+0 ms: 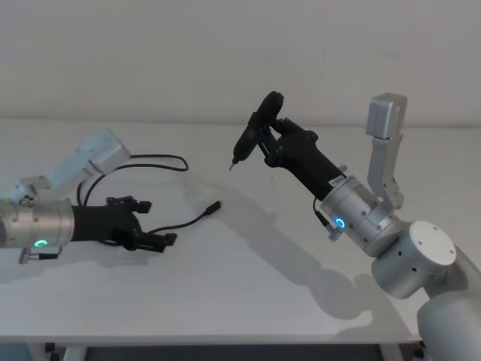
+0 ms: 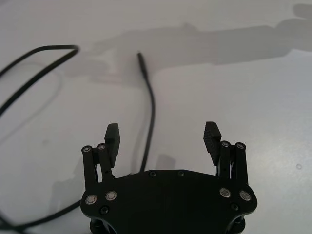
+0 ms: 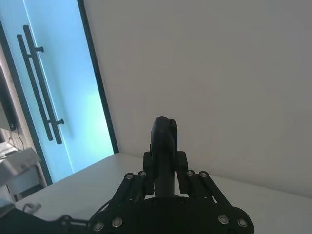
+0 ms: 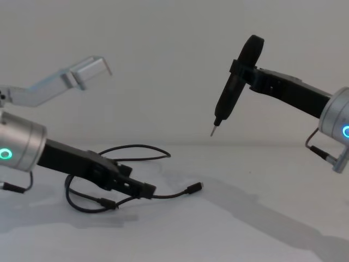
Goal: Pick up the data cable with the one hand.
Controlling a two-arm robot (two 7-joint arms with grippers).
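Between the left hand's (image 2: 162, 139) two spread fingers (image 2: 113, 134) — one data cable (image 2: 151, 112)

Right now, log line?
left hand open, low, straddling data cable | cable on table, ungrasped | right hand raised, shut on pen-shaped tool

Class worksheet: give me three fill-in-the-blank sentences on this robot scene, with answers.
1. The left end effector, low over the white table, has its fingers ____.
2. The long thin black data cable runs ____ those fingers.
3. The right end effector grips a slim black pen-shaped tool, metal tip pointing ____.
Answers: open; between; down.
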